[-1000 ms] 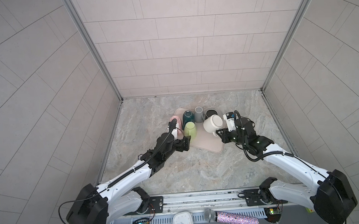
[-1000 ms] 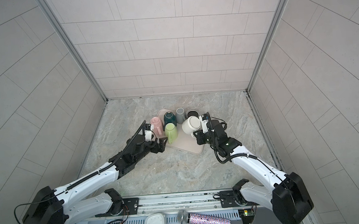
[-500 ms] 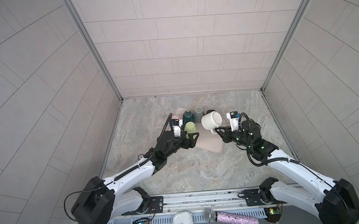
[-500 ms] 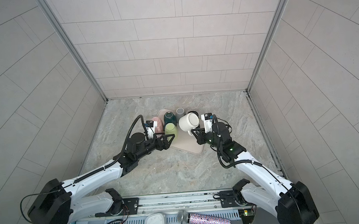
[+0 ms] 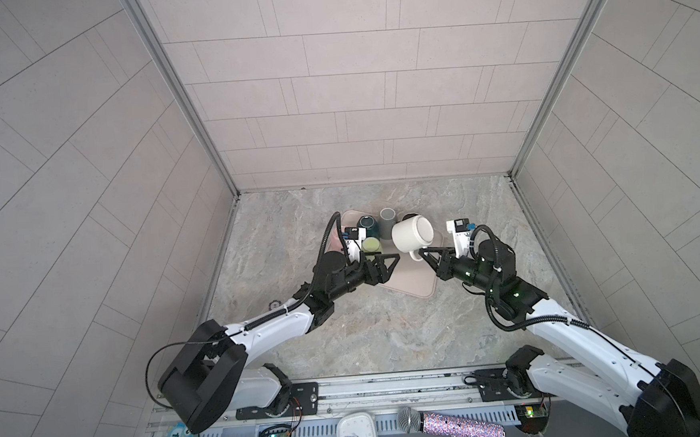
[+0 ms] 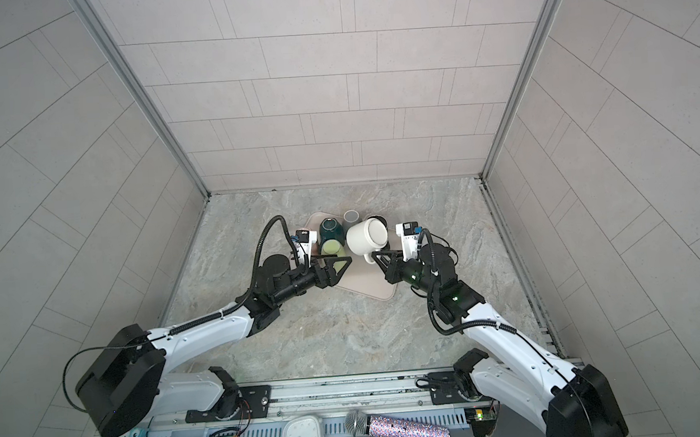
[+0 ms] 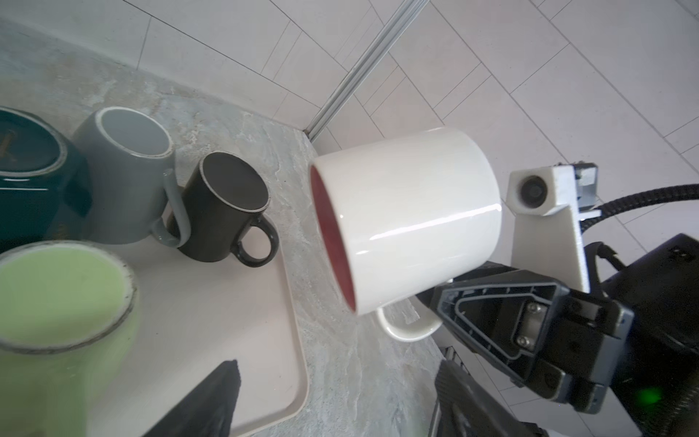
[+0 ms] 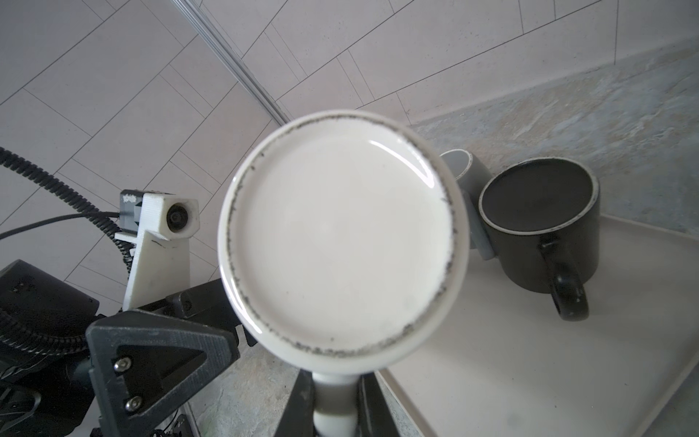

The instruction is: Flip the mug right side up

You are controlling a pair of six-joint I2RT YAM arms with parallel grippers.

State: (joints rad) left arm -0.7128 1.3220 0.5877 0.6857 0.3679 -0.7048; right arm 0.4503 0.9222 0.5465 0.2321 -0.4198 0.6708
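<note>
Clamped right pincer [image 5: 424, 252] on handle of white mug [image 5: 412, 233]; held mug aloft on its side, just ahead of that pincer, red inside turned toward left pincer [image 5: 386, 264]. Spread left pincer wide near mug mouth, not touching. Logged tray [image 5: 410, 285] on tabletop [image 5: 347, 332] under both pincers, carrying green mug [image 5: 371, 244], teal mug [image 5: 367, 224], grey mug [image 5: 387, 216], black mug [image 7: 227, 204], all bottom-up, beyond left pincer.

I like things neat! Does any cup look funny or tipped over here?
Yes. The white mug hangs sideways in the air, its handle pinched by the right gripper. The grey mug, black mug and green mug stand upside down. Nothing looks spilled or broken.
</note>
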